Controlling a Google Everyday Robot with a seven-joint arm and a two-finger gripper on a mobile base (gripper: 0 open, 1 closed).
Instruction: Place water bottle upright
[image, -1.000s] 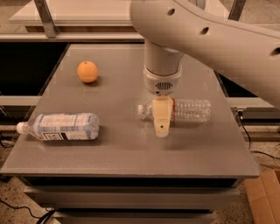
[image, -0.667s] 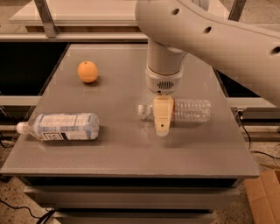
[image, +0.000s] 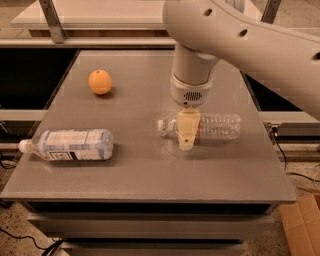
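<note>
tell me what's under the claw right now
The water bottle lies on its side on the table, directly under the claw. Its cap end shows on one side of the claw, its ribbed body on the other; the shoulder between is covered, so contact cannot be judged.

Orange (image: 100, 82), fat labelled bottle (image: 70, 145), grey table (image: 150, 175)
</note>
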